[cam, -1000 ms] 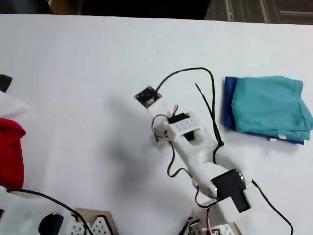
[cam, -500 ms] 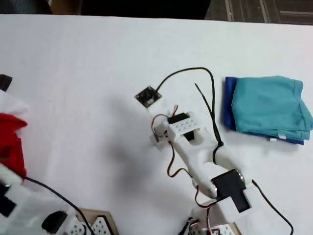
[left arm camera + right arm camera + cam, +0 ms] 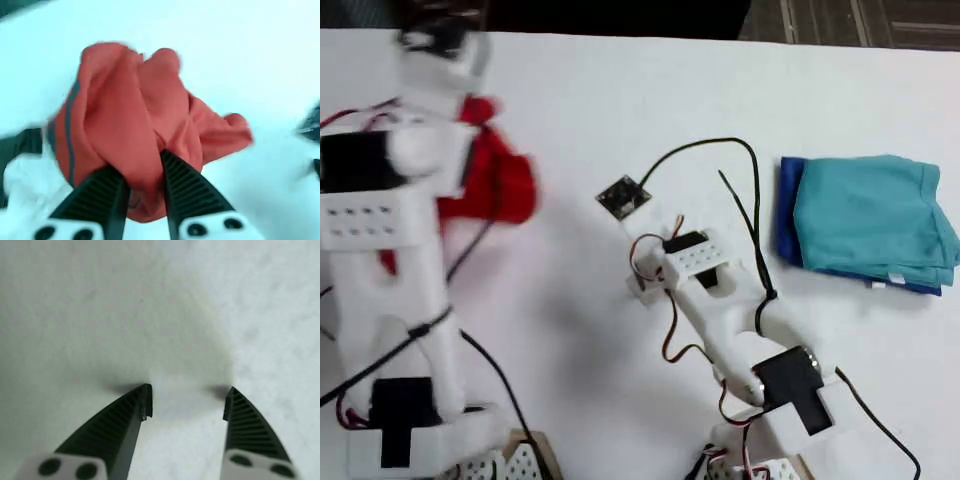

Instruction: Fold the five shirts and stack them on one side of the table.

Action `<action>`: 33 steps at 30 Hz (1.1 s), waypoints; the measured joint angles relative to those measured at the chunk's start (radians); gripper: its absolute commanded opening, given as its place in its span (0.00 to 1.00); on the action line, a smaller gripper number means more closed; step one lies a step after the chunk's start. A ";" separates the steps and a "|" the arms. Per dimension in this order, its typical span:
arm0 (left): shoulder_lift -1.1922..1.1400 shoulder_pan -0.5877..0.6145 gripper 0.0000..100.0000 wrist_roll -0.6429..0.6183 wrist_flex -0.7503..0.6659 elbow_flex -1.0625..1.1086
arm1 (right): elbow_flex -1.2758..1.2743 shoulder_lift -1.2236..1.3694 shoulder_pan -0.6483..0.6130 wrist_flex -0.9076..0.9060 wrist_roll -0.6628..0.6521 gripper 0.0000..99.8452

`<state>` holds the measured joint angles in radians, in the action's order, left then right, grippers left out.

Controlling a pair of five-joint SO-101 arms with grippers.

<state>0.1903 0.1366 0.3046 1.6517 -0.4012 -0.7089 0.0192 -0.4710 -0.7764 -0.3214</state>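
Partly, left arm [image 3: 382, 215] covers the red shirt [image 3: 502, 185].

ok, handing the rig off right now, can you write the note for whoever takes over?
Left hand: shut on the red shirt, bunched, unfolded, at the left part of the table.
Right hand: open, holding nothing, close over bare table.
Done: teal shirt folded on top of the blue shirt, right side.
Left: fold the red shirt, stack it there, then the rest of the five.
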 measured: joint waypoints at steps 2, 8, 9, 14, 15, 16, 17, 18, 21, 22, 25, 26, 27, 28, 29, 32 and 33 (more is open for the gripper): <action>0.000 -0.025 0.03 -0.005 -0.015 -0.002 | 0.000 0.000 0.000 0.000 0.000 0.25; -0.041 -0.028 0.03 -0.009 -0.023 -0.002 | 0.000 0.000 0.000 0.000 0.000 0.25; -0.055 -0.028 0.03 -0.009 -0.023 -0.002 | 0.000 0.000 0.000 0.000 0.000 0.25; -0.126 -0.049 0.03 -0.009 -0.023 -0.002 | 0.000 0.000 0.000 0.000 0.000 0.25; -0.143 -0.063 0.04 -0.009 -0.023 -0.002 | 0.000 0.000 0.000 0.000 0.000 0.25; -0.158 -0.077 0.06 -0.009 -0.023 -0.002 | 0.000 0.000 0.000 0.000 0.000 0.25; -0.173 -0.089 0.09 -0.009 -0.023 -0.002 | 0.000 0.000 0.000 0.000 0.000 0.25; -0.189 -0.100 0.13 -0.009 -0.023 -0.003 | 0.000 0.000 0.000 0.000 0.000 0.25; -0.212 -0.117 0.25 0.000 -0.029 -0.015 | 0.000 0.000 0.000 0.000 0.000 0.25; -0.216 -0.118 0.27 0.014 -0.032 -0.025 | 0.000 0.000 0.000 0.000 0.000 0.25; -0.218 -0.123 0.27 0.040 -0.037 -0.055 | 0.000 0.000 0.000 0.000 0.000 0.25; -0.218 -0.123 0.26 0.044 -0.040 -0.078 | 0.000 0.000 0.000 0.000 0.000 0.25; -0.218 -0.120 0.26 0.049 -0.040 -0.103 | 0.000 0.000 0.000 0.000 0.000 0.25; -0.218 -0.115 0.26 0.057 -0.040 -0.132 | 0.000 0.000 0.000 0.000 0.000 0.25; -0.218 -0.106 0.26 0.063 -0.040 -0.160 | 0.000 0.000 0.000 0.000 0.000 0.25; -0.216 -0.046 0.26 0.069 -0.040 -0.219 | -0.002 0.000 0.000 0.000 0.000 0.25; -0.218 -0.014 0.26 0.069 -0.038 -0.222 | -0.002 0.000 0.000 0.000 0.000 0.25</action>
<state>-0.0276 0.1227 0.3736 1.6134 -0.6237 -0.7104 0.0192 -0.4710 -0.7764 -0.3214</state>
